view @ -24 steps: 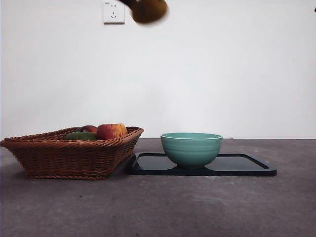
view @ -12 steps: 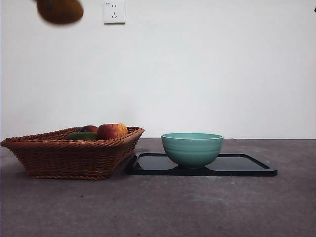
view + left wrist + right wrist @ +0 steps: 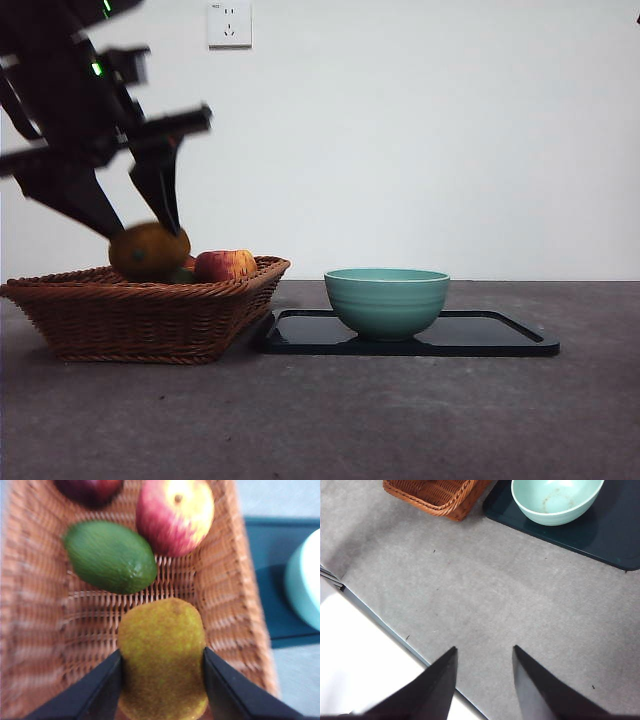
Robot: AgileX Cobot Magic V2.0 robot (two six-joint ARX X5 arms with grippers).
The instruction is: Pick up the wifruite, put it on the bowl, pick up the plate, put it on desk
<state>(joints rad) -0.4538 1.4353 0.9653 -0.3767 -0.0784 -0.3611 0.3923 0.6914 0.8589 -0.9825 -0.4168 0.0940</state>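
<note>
My left gripper [image 3: 145, 232] is shut on a brown fuzzy kiwifruit [image 3: 148, 252] and holds it low over the wicker basket [image 3: 140, 320]. In the left wrist view the kiwifruit [image 3: 162, 630] sits between the two jaws of my left gripper [image 3: 161, 652], just above the basket floor [image 3: 40, 605]. The mint-green bowl [image 3: 387, 300] stands empty on a black tray [image 3: 500, 335], to the right of the basket. My right gripper [image 3: 484, 652] is open and empty above the grey desk [image 3: 495, 605], apart from the bowl [image 3: 555, 500].
The basket also holds a green avocado [image 3: 110, 555], a red-yellow apple [image 3: 175, 512] and a dark red fruit [image 3: 90, 487]. The desk's edge [image 3: 380, 625] runs near my right gripper. A wall socket [image 3: 230, 22] is on the white wall.
The kiwifruit, high at the top of the front view before, has moved left and then down to the basket; the left arm now shows large at the left. Bowl and tray have not moved.
</note>
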